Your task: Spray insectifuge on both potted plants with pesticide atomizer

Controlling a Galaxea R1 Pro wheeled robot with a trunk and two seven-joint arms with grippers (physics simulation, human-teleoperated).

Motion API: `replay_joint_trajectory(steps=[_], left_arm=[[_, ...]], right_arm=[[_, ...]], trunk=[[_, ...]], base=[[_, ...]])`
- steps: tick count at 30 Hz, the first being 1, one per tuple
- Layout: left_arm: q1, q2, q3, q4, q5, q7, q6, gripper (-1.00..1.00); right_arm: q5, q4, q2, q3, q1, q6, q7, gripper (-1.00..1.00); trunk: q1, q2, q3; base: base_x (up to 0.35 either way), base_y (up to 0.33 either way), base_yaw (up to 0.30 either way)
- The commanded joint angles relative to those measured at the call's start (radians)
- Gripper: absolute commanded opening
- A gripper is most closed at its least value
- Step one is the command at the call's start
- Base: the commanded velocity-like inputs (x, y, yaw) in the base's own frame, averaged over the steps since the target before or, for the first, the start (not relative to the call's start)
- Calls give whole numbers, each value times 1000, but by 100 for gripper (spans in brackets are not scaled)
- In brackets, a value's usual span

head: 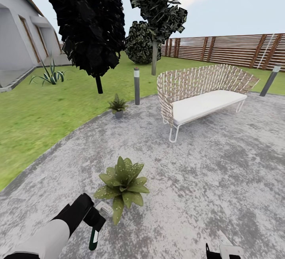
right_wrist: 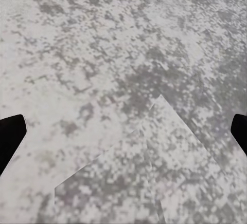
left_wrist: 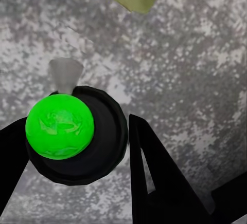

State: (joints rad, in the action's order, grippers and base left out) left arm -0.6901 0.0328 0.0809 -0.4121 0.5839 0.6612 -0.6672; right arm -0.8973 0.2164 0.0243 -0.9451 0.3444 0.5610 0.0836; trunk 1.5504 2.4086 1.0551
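Here, from big to small:
Garden: green lawn [head: 35, 112], round grey stone patio [head: 206, 180], brown slatted fence [head: 237, 49] behind.
Sofa: a woven sofa [head: 202, 93] stands on the patio, well apart from the robot.
Potted plants: near plant [head: 122, 186] just beside the left claw; far plant [head: 117, 106] at the patio edge, near a grey bollard lamp [head: 137, 86].
Left claw: left claw [head: 95, 220] is closed around the pesticide atomizer [head: 94, 237], its bottle hanging downward.
Right claw: right claw [right_wrist: 123, 131] is spread wide over bare patio, gripping nothing.
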Motion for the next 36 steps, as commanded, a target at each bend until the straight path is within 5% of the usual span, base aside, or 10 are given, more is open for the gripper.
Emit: replay_joint_trajectory(steps=[1,15,36], left_arm=[[0,1,5,-2,7,9,-2,-100],[0,0,5,-1,7,8,-1,-100],[0,-1,5,-3,8,8,-3,-100]], right_arm=[[-11,-2,0,-4,1,3,7,100],[-11,-2,0,-4,1,3,7,100],[-11,-2,-1,-4,1,3,7,100]], trunk=[[0,0,1],[0,0,1],[0,0,1]], base=[[0,0,115],[-4,-16,133],[-80,-235,189]])
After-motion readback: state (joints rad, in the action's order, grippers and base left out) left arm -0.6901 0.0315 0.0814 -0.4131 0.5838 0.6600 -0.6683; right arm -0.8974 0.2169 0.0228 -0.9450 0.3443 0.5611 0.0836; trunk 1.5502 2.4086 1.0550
